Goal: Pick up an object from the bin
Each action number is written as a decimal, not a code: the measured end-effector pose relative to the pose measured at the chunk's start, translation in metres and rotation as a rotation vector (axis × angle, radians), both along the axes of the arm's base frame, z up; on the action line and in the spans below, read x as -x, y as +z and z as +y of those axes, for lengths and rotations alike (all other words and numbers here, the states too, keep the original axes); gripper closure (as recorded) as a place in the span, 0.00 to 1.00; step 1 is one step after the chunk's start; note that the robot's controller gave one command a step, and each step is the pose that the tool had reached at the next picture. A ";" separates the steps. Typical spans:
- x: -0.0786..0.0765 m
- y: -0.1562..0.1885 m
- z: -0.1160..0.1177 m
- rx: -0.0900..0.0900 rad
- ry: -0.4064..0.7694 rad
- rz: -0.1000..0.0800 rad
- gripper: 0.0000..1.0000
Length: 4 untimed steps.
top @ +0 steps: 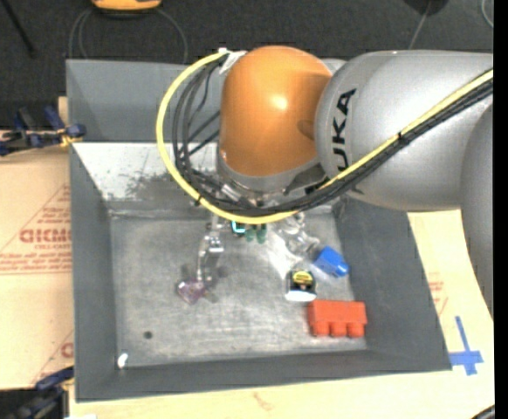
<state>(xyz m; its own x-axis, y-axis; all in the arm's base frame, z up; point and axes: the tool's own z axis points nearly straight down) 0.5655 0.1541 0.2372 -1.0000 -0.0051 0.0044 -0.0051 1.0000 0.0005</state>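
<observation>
Small purplish piece (191, 291) lies left of centre on the floor of the grey bin (97, 260), with the gripper (208, 260) just above and beside it; released or clenched, cannot tell. Best to centre over the piece and go right down to the floor before closing. It looks translucent, lumpy and low-lying, so probably slippery. The orange block (337, 318) and blue piece (331, 262) lie well apart.

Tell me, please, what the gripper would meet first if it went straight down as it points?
Probably the bare bin floor beneath the gripper; the small purple thing lies beside and might be touched, though depth is unclear.
</observation>
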 end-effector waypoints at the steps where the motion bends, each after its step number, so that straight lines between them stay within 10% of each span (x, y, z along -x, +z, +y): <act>1: -0.009 -0.164 -0.061 -0.003 0.229 -0.014 0.00; 2: -0.011 -0.160 -0.060 -0.003 0.226 -0.020 1.00; 4: -0.016 -0.025 -0.070 0.001 0.202 -0.013 1.00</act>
